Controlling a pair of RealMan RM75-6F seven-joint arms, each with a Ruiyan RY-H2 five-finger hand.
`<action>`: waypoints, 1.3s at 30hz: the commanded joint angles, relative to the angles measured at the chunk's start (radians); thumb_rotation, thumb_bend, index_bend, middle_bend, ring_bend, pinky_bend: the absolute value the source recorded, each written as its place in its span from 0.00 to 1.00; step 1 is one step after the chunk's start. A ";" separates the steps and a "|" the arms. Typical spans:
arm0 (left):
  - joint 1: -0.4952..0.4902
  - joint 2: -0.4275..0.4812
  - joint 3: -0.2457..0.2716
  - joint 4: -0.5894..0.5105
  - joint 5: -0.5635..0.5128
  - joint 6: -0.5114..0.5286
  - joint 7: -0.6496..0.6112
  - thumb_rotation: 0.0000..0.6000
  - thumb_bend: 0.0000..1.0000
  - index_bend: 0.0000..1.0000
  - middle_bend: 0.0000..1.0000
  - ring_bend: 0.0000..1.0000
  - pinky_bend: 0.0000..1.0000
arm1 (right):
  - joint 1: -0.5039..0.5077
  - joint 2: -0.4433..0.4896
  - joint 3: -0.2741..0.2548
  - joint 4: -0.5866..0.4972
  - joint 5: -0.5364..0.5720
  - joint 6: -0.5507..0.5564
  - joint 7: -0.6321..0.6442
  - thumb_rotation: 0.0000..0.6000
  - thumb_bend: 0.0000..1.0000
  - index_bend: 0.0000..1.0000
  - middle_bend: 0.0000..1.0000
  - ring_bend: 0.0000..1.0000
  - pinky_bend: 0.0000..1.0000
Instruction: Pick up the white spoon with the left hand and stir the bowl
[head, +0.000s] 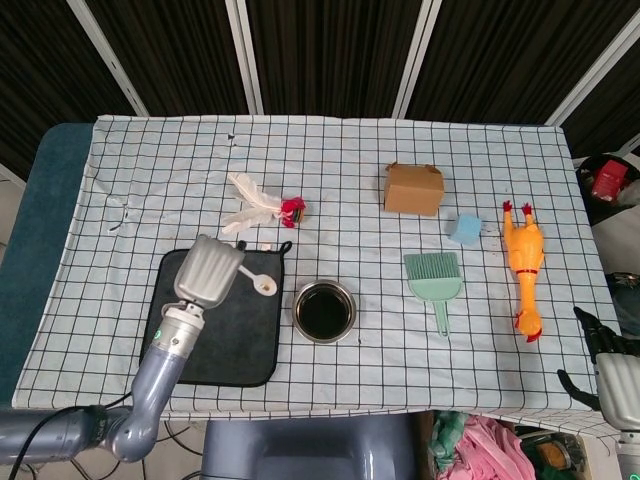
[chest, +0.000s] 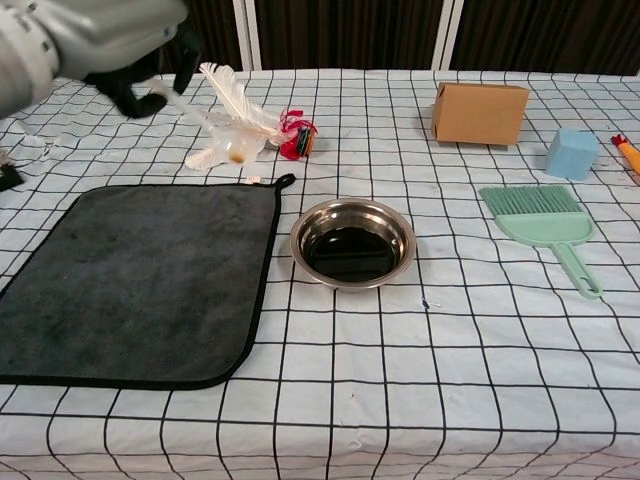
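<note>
White spoon, pinched in the left hand above the dark mat, points its scoop lower right toward the steel bowl just right of it.

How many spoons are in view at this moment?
1. The white spoon is lifted off the dark mat, held by the left hand, its bowl end left of the metal bowl. None other shows in either view.
</note>
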 joint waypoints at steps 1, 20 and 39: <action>-0.160 -0.084 -0.069 0.108 -0.025 -0.034 0.187 1.00 0.51 0.68 0.94 0.88 0.84 | 0.002 -0.002 0.002 0.004 0.005 -0.004 0.006 1.00 0.22 0.00 0.11 0.19 0.26; -0.439 -0.243 0.042 0.444 0.067 -0.303 0.331 1.00 0.51 0.71 0.95 0.89 0.85 | 0.004 -0.012 0.013 0.037 0.035 -0.023 0.051 1.00 0.22 0.00 0.11 0.19 0.26; -0.450 -0.234 0.161 0.424 0.088 -0.338 0.351 1.00 0.52 0.72 0.96 0.90 0.86 | 0.006 -0.020 0.016 0.048 0.052 -0.038 0.046 1.00 0.22 0.00 0.11 0.19 0.26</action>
